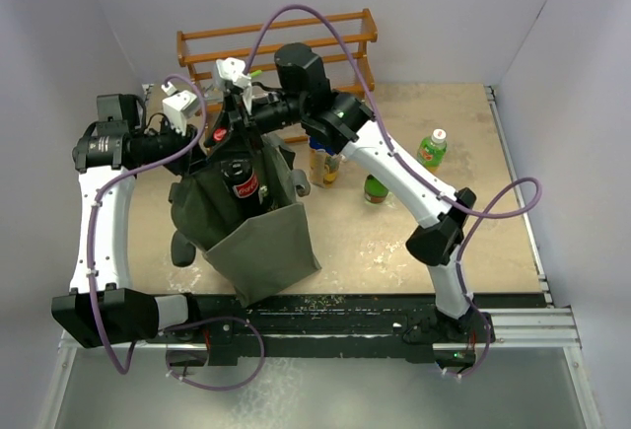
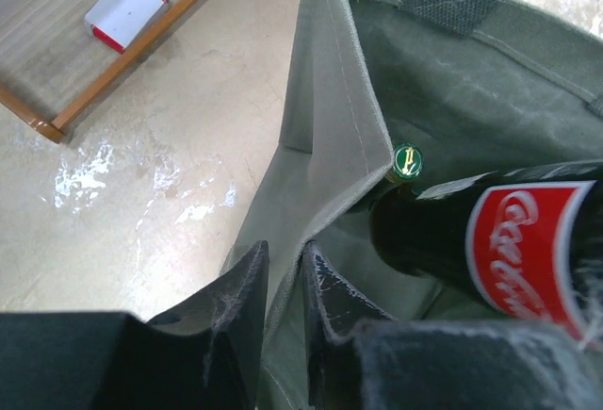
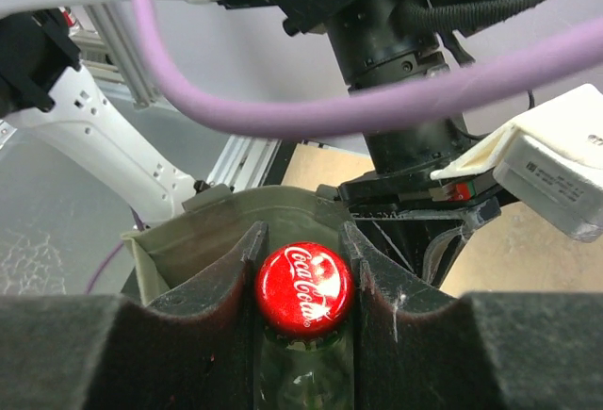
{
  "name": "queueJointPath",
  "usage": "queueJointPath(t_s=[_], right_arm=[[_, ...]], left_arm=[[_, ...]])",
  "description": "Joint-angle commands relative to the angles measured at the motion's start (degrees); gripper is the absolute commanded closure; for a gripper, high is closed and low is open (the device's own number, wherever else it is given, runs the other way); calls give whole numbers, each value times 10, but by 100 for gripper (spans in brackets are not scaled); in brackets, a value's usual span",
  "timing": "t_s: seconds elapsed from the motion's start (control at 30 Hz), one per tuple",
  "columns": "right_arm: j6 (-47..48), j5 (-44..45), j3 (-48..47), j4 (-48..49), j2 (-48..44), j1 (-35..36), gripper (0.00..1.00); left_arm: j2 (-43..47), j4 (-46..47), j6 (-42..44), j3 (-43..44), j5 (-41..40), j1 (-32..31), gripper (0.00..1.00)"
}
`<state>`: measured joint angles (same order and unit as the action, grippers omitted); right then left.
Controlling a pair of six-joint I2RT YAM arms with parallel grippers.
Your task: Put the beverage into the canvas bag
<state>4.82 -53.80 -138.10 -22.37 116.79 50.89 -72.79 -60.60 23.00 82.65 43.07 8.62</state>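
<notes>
Black fingers of the right claw (image 3: 302, 233) fill the foot of its wrist view. They are clamped either side of the red cap of the cola bottle (image 3: 303, 289), which hangs straight below the claw. Just beyond the fingertips lies the open rim of the canvas bag (image 3: 174, 240).

From the left wrist, the left claw (image 2: 283, 273) stands narrow. The cloth edge of the canvas bag (image 2: 330, 146) runs between its fingers, a pinch by the look of it. To the claw's right, inside the bag, the cola bottle (image 2: 513, 240) leans with its red label up. A green bottle cap (image 2: 408, 160) shows ahead of it against the bag's inner corner.

From above, the left claw (image 1: 202, 158) sits at the far rim of the canvas bag (image 1: 261, 247), and the right claw (image 1: 225, 133) sits just beyond it. The cola bottle (image 1: 244, 182) slants down from the right claw into the bag's mouth. Other bottles (image 1: 431, 148) stand well off to the right of the right claw.

The step in hand appears to be lowering the beverage into the held-open bag. Next, the right claw likely needs to sink until the bottle's base rests on the bag floor, then open. Meanwhile the left claw should hold the rim firm.
</notes>
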Motion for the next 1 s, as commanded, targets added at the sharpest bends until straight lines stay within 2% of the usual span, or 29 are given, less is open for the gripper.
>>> queueJointPath(t_s=[0.0,0.13,0.27,0.53,0.97], right_arm=[[22,-34,-18,129,-23,3,100],[42,-27,-25,117,-17,8,100],[24,-23,-22,130,-22,12,100],[-50,-21,34,212,-28,18,100],[-98,-43,11,267,-17,37,100]], left_arm=[[7,15,-57,-13,23,3,79],[5,26,-81,-11,38,3,91],[7,46,-100,-13,53,2,100],[12,69,-108,-26,72,2,100],[8,73,-108,-22,75,2,100]])
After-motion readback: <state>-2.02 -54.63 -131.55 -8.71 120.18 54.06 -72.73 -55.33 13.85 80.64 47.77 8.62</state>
